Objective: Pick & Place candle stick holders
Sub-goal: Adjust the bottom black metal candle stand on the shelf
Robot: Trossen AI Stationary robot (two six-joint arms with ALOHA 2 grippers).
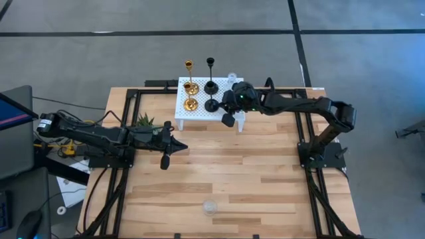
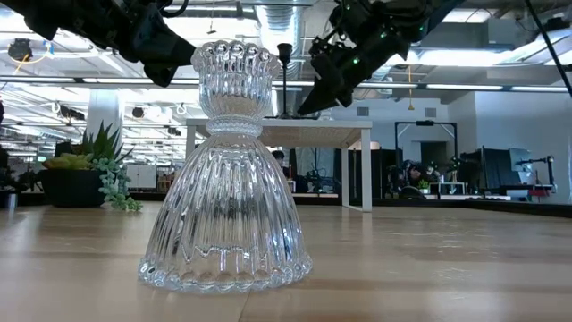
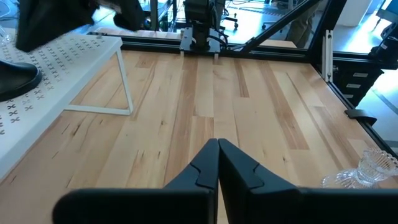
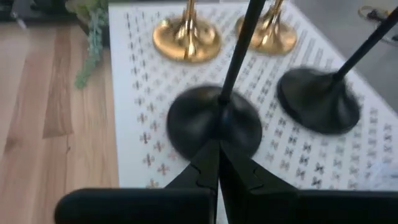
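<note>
Candle stick holders, gold and black, stood on the white rack at the bench's far edge; one glass holder waited near the front. Right gripper over the rack and left gripper both had closed, empty fingers.

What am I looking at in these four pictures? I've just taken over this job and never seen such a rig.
Two dark robot arms work at a wooden table. The high view looks straight down; the low view sits at table-top height; each wrist view looks past one arm's own pincer.

On a white stand at the table's far edge are two gold holders and two black holders. One glass holder stands alone near the front edge, huge in the low view because it is close to that camera. A small plant sits left of the stand.

The right pincer hovers shut over the stand by a black holder, holding nothing. The left pincer waits shut over bare wood.
</note>
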